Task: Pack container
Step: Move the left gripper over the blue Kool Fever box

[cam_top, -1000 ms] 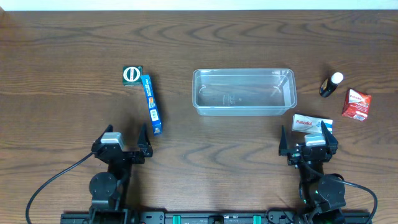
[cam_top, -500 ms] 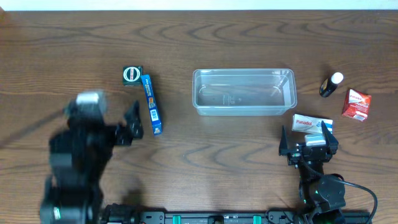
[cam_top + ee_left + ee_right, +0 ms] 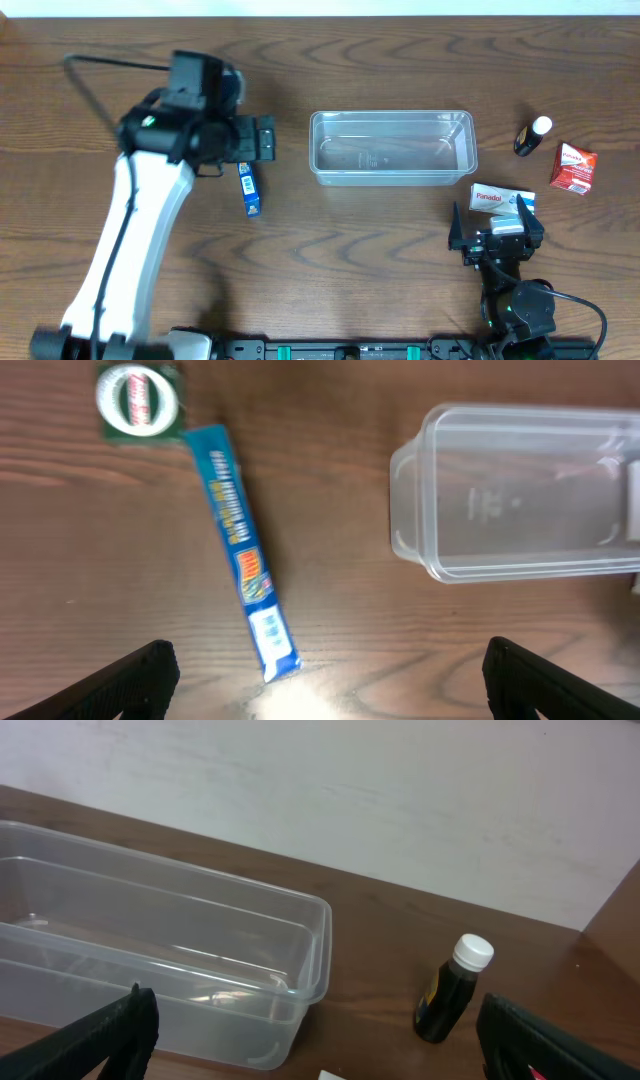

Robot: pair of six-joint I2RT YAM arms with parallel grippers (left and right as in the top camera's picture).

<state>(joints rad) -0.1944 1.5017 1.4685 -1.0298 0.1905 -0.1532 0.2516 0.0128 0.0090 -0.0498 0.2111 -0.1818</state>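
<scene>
Overhead puts the container (image 3: 390, 114) mid-table, but are the fingers apart?

Left wrist answers: the left gripper (image 3: 330, 670) is spread wide over the blue box (image 3: 240, 555). Right wrist shows the right gripper (image 3: 320, 1040) equally parted, with a bottle (image 3: 448, 995) beside the tub.

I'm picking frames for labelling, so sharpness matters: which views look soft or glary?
Left wrist view: soft all over, lettering on the blue box smeared, with a bright glare patch on the table by the box's lower end. Overhead view: crisp, the container showing only faint highlights. Right wrist view: the container and dark bottle fairly sharp.
</scene>
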